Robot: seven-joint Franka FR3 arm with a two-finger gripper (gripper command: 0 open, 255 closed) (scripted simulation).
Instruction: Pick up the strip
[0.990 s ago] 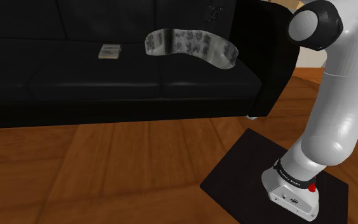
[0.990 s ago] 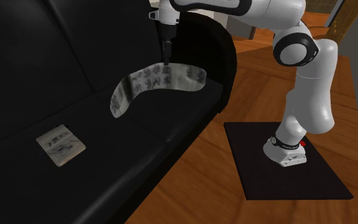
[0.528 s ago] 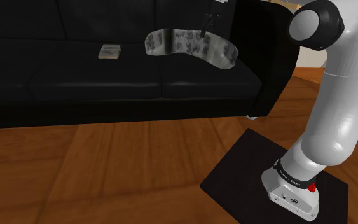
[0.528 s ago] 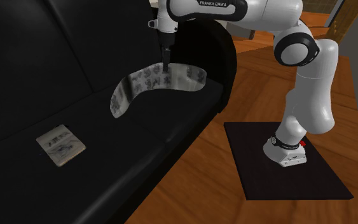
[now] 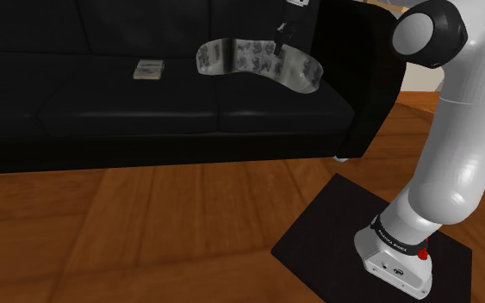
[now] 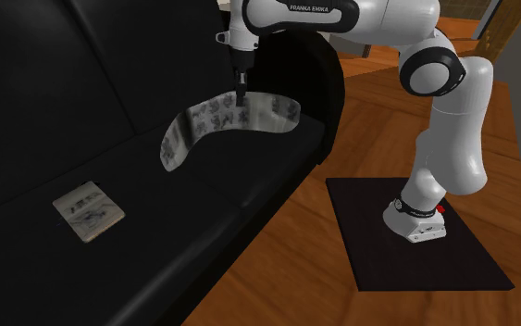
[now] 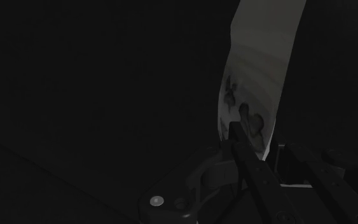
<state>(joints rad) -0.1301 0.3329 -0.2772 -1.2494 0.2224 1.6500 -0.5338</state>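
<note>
There is one curved, patterned strip (image 5: 251, 58), one small printed card (image 5: 148, 69) and one black sofa (image 5: 102, 112). There is one white arm (image 5: 460, 129), one flat black stand (image 5: 318, 241), and one black tool (image 6: 241, 94) with two fingers (image 7: 255, 173).

Strip (image 5: 258, 62) (image 6: 221, 120) (image 7: 260, 63): long, curved like crescent, pale grey-white, printed with dark markings. Standing on its long edge on black sofa seat cushion (image 5: 146, 108) (image 6: 203, 199), near armrest end.

The strip (image 5: 258, 62) stands on edge on the sofa seat (image 5: 146, 112); toward the shoulder view's left, perhaps a card (image 5: 149, 69) is set.
</note>
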